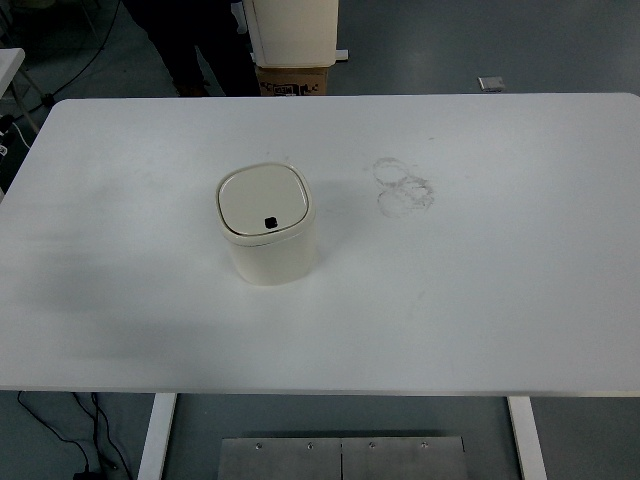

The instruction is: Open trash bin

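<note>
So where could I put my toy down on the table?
Almost anywhere. The small cream square plastic bin with its closed lid stands left of centre; the white table is bare to its left, in front and far right. Faint ring marks sit right of the bin.

trash bin (pixel 268 225) | lid closed | upright on white table (pixel 480 300)
</note>
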